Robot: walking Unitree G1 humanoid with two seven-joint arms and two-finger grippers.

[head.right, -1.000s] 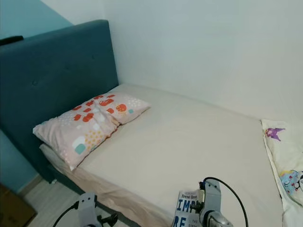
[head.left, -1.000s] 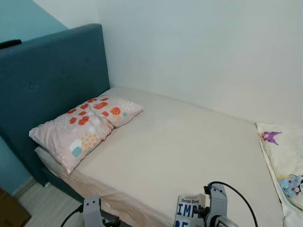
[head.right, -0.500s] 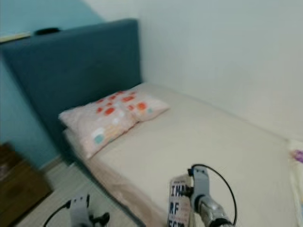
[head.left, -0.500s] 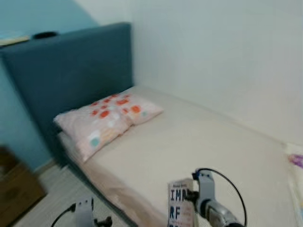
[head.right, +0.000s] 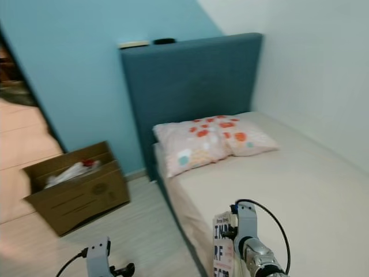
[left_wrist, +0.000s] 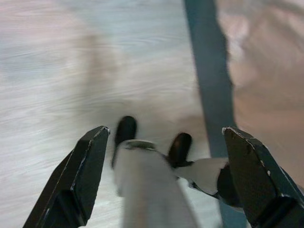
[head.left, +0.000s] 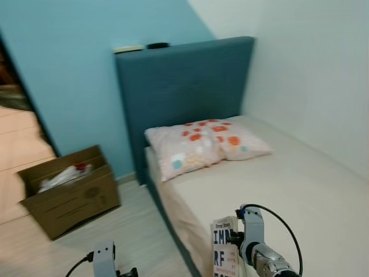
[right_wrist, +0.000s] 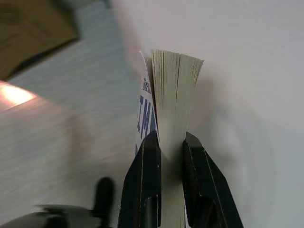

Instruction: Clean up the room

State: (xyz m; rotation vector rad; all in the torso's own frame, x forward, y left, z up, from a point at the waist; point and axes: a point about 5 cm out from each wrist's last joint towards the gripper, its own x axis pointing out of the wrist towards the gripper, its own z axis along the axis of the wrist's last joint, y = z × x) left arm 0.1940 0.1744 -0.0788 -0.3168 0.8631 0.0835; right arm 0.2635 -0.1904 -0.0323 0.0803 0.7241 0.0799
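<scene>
My right gripper is shut on a white paperback book with dark blue cover lettering. The book stands upright in its grip above the near edge of the bed. My left gripper is open and holds nothing. It hangs low over the pale wood floor, beside the bed's dark blue base. The left arm's wrist shows at the bottom of the left eye view.
An open cardboard box with crumpled items inside sits on the floor at the left, against the blue wall. A spotted pink pillow lies at the dark blue headboard. A white wall runs along the bed's right side.
The camera has swung left: the bed and pillow have slid right in the picture, and the blue wall, floor and cardboard box have come into view. The book stays in my right gripper.
</scene>
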